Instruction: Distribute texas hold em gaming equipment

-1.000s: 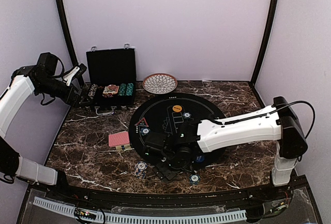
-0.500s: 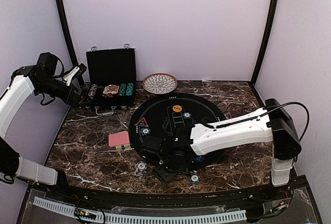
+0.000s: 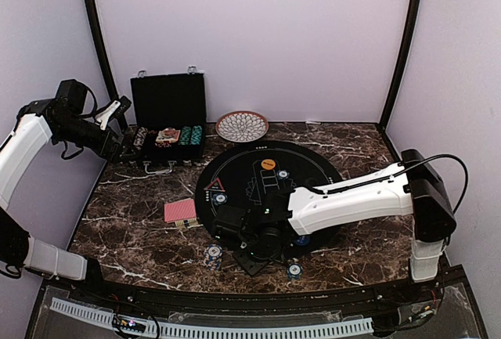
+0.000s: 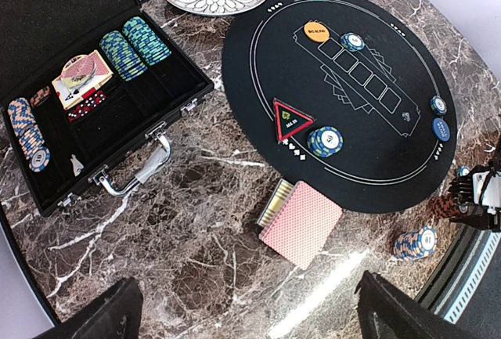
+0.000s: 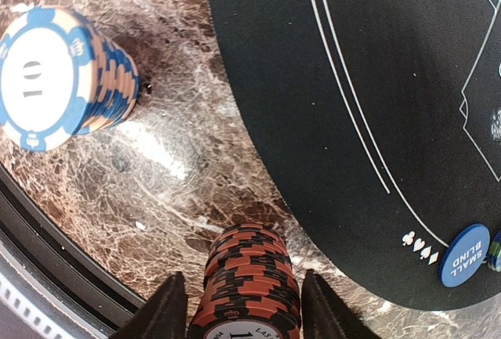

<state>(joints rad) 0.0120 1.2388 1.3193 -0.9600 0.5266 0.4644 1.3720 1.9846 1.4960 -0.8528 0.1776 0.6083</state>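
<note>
Red-black chip stack (image 5: 249, 280) stands upright on marble (image 5: 180, 159), near blue stack (image 5: 59, 81).

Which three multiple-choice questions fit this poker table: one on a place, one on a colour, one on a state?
1. Where does the red-backed card deck lie? A on the table beside the black mat; B on that mat; C in a gripper.
2. Which colours has the chip stack between the fingers of the right gripper? A red and black; B green; C white.
3. How is the black case? A shut; B open; C overturned.
Answers: A, it lies off the mat's edge; A, the right wrist view shows it; B, its lid stands up.
</note>
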